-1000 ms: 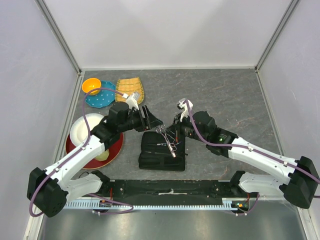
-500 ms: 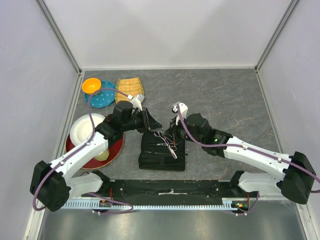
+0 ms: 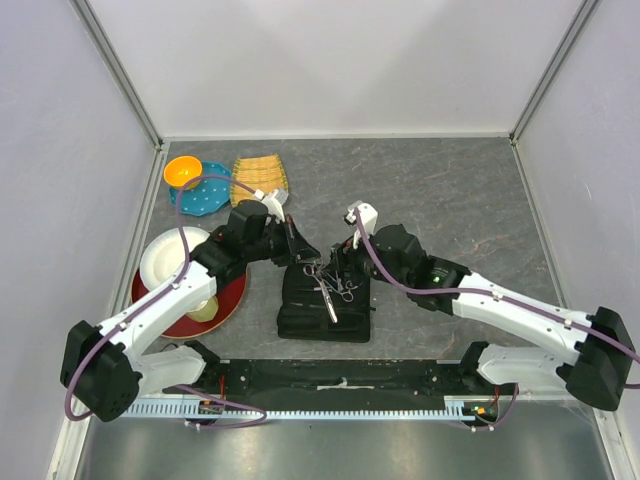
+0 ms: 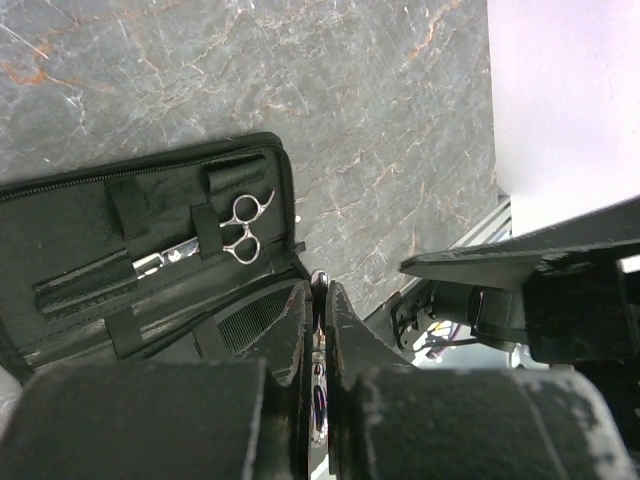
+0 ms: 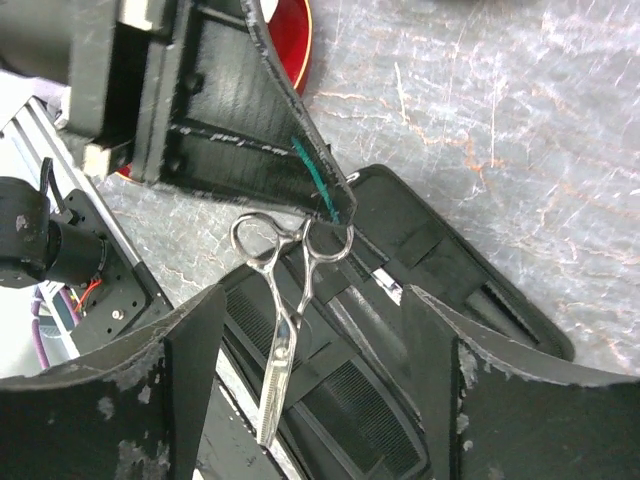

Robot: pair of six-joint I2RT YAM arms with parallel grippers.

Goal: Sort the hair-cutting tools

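the case (image 3: 300,322) lies open on the table (image 3: 450,200) between the two arms. the left claw (image 3: 308,262) reaches over its far left corner, its fingers (image 4: 295,320) narrowed to a slit on something thin and shiny. from the right wrist, that claw (image 5: 335,210) pinches the scissors (image 5: 283,340) at one ring handle. the two rings are up by the fingertips and the blades hang down and to the left, over the case. in the top view the scissors (image 3: 325,295) slant across the case's middle.

the right claw (image 3: 338,268) sits over the case's far right corner. it is spread wide and holds nothing. in its own view its fingers (image 5: 190,370) stand on either side of the hanging scissors, clear of them.

the other scissors (image 4: 235,235) lie inside the case under a strap, rings toward the zip edge. the comb (image 4: 255,318) lies in the case too, just beside them, nearer the left claw. the right wrist shows the comb (image 5: 365,405) below the hanging blades.

on the left of the table are a red plate (image 3: 232,298), a white bowl (image 3: 165,255), a blue plate (image 3: 200,197), an orange bowl (image 3: 181,170) and a basket (image 3: 258,178).
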